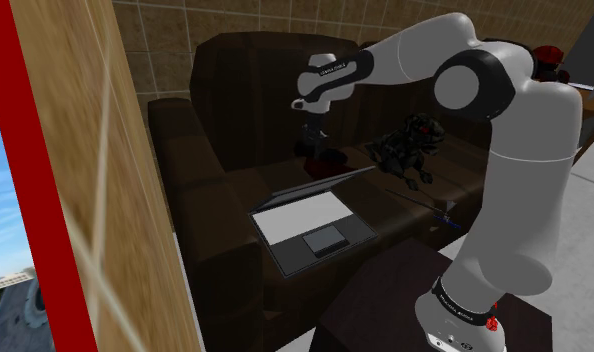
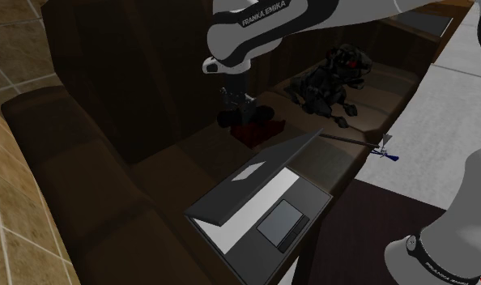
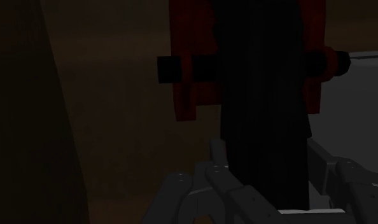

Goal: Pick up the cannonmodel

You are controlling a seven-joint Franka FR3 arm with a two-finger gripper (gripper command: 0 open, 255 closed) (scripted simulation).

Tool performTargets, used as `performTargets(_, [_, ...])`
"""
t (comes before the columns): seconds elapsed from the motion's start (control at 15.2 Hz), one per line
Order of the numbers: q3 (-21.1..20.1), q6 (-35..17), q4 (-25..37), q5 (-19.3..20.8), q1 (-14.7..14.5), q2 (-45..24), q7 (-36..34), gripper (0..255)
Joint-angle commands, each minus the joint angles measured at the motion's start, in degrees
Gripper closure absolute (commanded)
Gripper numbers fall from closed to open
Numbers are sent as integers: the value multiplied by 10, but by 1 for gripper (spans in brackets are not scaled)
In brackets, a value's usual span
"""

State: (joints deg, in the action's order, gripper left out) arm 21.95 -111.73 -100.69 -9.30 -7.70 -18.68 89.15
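Wrist view: barrel of cannon model [image 3: 264, 95] centred under gripper [image 2: 234, 112], presumably squared for a crosswise clasp; whether it grasps, cannot tell.

I see the arm [image 1: 505, 110] reaching left over the dark brown sofa [image 1: 230, 80], gripper [image 1: 314, 138] low over the dark red cannon model [image 1: 325, 162]. An open laptop [image 1: 310, 228] lies nearer, and a black legged figure [image 1: 410, 145] sits to the cannon model's right.
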Motion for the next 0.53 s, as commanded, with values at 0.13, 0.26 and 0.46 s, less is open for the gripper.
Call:
performTargets(0.13, [2, 26, 16, 6, -1, 12, -4, 255])
performTargets(0.26, [3, 40, 26, 8, -1, 16, -6, 255])
performTargets(0.46, [4, 55, 37, 10, -1, 21, -8, 255])
